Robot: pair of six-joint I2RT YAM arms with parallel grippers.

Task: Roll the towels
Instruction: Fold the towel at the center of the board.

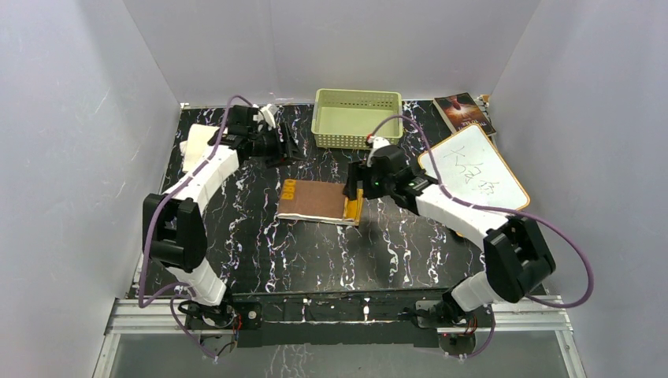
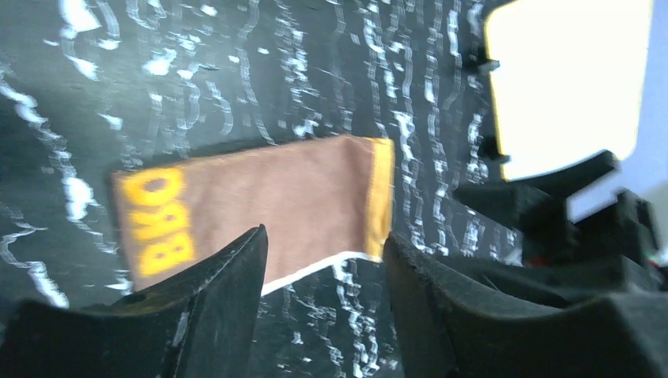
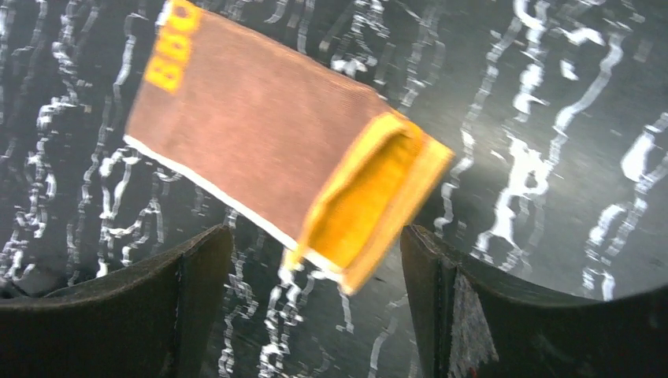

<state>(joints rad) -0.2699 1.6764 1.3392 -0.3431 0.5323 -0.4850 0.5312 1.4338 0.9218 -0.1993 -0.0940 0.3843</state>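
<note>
First turn apparently made on the brown towel (image 1: 315, 201) — left gripper (image 2: 323, 252) and right gripper (image 3: 315, 244) show jaws wide, empty; next, the right must pinch the fold.

Brown towel (image 1: 315, 201), mustard-yellow edge and lettering; black table (image 1: 315, 252), white marbling; pale green basket (image 1: 346, 140).

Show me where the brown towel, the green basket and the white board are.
Brown towel (image 1: 313, 201): top view, middle of its brown face.
Green basket (image 1: 354, 139): top view, near wall.
White board (image 1: 480, 161): top view, white writing face.
</note>
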